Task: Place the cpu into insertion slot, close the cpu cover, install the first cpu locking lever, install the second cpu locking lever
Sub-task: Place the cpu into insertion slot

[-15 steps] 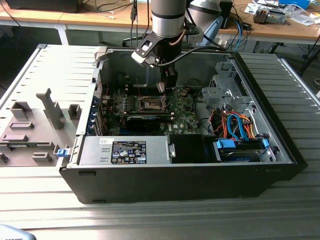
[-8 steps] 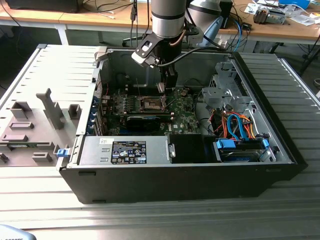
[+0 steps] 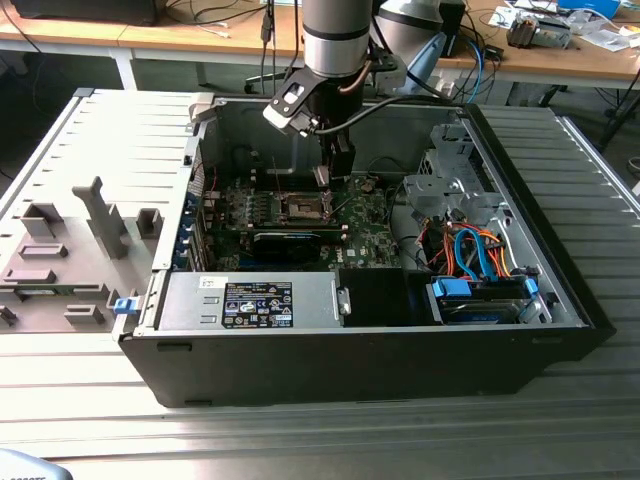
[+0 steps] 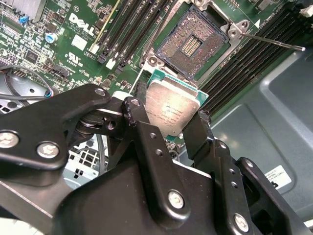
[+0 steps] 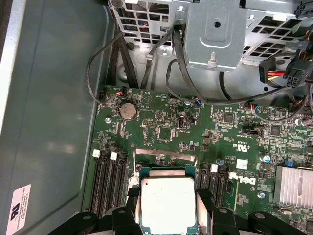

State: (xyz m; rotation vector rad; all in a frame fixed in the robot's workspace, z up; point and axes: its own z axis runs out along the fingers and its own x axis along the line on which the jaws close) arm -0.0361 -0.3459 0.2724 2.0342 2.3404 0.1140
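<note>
Silvery-beige metal, the cpu (image 4: 171, 110) hangs just short of the insertion slot (image 4: 193, 46) near the green board's (image 4: 58, 54) middle. The slot's contacts lie bare and a thin locking lever (image 4: 274, 43) juts free past its corner, so we judge no step finished. The gripper's (image 4: 166, 123) jaws pinch the cpu by two opposite edges, spread only to its width.

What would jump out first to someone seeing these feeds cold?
The cpu, pale metal face clamped in the black gripper, hangs close to the uncovered insertion slot in the second wrist view, not yet in it. In the exterior view the arm reaches down into the open computer case, with bright blue and orange cables at the exterior view's right.
</note>
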